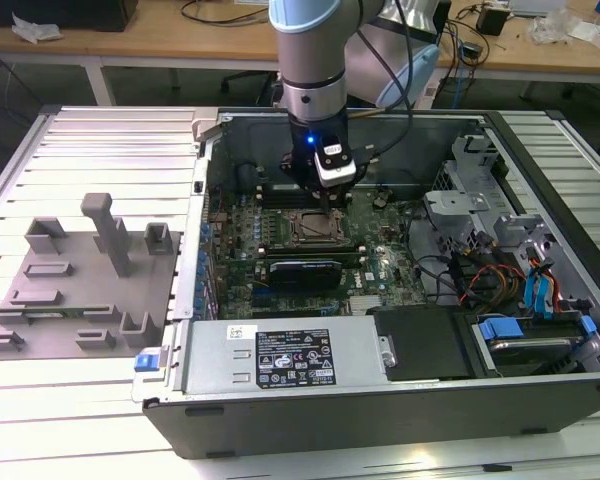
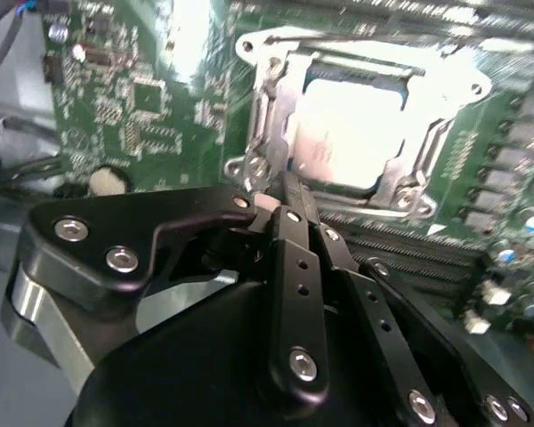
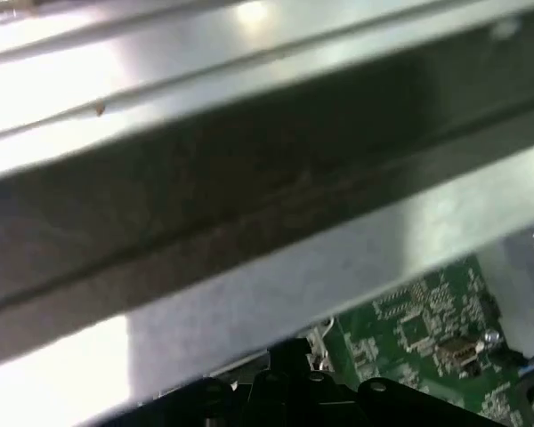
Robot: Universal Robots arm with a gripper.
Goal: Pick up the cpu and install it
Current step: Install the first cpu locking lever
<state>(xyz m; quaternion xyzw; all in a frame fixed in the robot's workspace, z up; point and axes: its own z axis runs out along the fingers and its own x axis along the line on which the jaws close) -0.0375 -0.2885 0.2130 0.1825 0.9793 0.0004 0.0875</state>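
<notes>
Your end effector hangs just above the far edge of the socket in the middle of the motherboard, fingers drawn together with nothing between them. The cpu lies pale and flat inside the socket frame, apparently seated. Judge the seating first: check the chip sits level within the frame, and keep the fingertips off it and the frame.

Cpu: pale silver-white square, lying flat inside the metal-framed socket on the green motherboard; appears seated, though glare washes out its edges.
</notes>
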